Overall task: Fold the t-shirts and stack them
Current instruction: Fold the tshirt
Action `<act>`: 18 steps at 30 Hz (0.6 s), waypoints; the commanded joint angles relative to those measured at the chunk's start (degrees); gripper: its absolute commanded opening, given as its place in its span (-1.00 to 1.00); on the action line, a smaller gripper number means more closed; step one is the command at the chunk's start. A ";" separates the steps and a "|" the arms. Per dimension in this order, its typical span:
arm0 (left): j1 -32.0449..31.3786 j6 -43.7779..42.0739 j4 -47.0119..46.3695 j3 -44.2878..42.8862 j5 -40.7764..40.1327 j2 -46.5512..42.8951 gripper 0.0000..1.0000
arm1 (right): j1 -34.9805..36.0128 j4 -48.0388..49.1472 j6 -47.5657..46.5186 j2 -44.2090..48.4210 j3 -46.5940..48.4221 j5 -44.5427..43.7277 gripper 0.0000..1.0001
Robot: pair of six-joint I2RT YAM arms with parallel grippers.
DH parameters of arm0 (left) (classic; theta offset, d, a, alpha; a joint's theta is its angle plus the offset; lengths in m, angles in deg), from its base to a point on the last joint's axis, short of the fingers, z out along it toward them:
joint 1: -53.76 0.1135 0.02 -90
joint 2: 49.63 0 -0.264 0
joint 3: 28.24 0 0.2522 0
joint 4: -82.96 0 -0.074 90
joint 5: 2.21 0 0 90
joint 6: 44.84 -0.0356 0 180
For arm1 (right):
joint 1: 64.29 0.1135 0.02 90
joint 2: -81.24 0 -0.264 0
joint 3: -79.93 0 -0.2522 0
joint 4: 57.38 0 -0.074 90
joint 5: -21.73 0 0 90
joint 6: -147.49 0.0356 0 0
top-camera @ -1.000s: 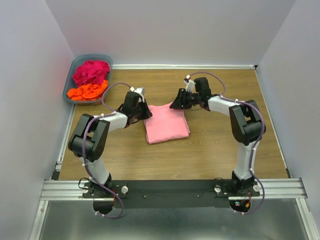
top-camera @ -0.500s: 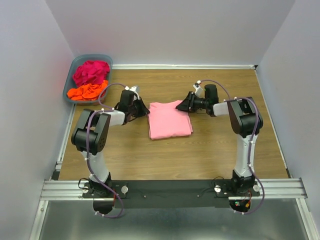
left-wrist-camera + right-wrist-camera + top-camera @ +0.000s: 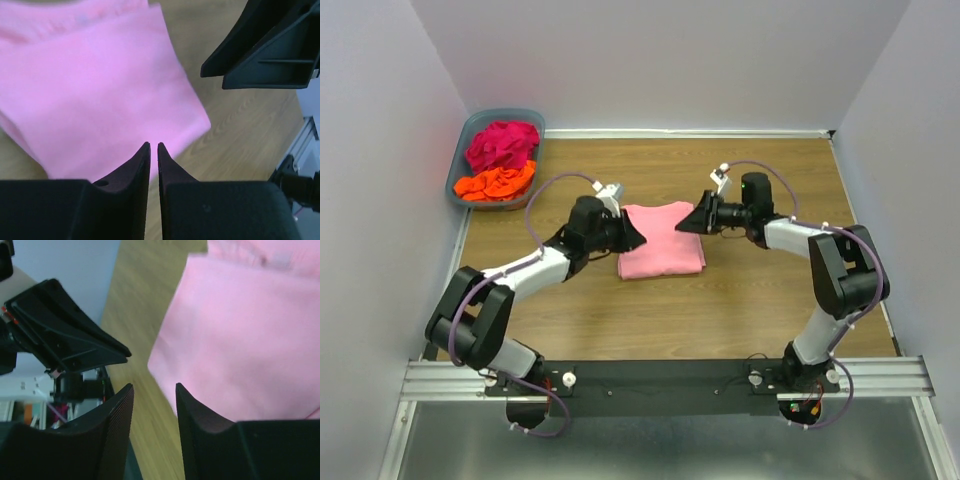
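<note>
A light pink t-shirt point(image 3: 660, 243) lies folded into a rectangle on the wooden table point(image 3: 650, 310). My left gripper point(image 3: 631, 236) hovers over its left edge. In the left wrist view the left gripper point(image 3: 153, 145) has its jaws nearly together, a thin slit between them and nothing in it, above the pink t-shirt point(image 3: 100, 90). My right gripper point(image 3: 687, 222) is at the shirt's far right corner. In the right wrist view the right gripper point(image 3: 154, 386) stands open and empty beside the pink t-shirt point(image 3: 250, 340). A magenta t-shirt point(image 3: 502, 143) and an orange t-shirt point(image 3: 496, 184) lie crumpled in the basket.
A grey-blue plastic basket point(image 3: 461, 158) sits at the far left corner against the left wall. Grey walls close the table on three sides. Bare wood spreads in front of and to the right of the pink shirt. The two grippers face each other across the shirt.
The left arm has stretched rightwards, bringing its gripper over the pink shirt's left edge. The right arm's elbow has swung outwards, its gripper staying at the shirt's far right corner. The shirt shifted slightly.
</note>
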 commanded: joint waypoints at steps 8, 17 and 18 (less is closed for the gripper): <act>-1.56 7.06 -6.10 11.25 -1.90 7.03 -0.64 | 1.15 4.07 -3.03 -8.80 -14.32 2.14 -0.31; 0.28 8.57 -5.15 14.94 -3.31 6.17 -0.65 | -5.53 7.08 -1.80 -11.03 -17.57 -0.33 -0.38; 0.20 8.30 -4.27 15.03 -3.75 5.21 -0.65 | -5.53 6.47 -1.89 -9.98 -17.92 -0.50 -0.38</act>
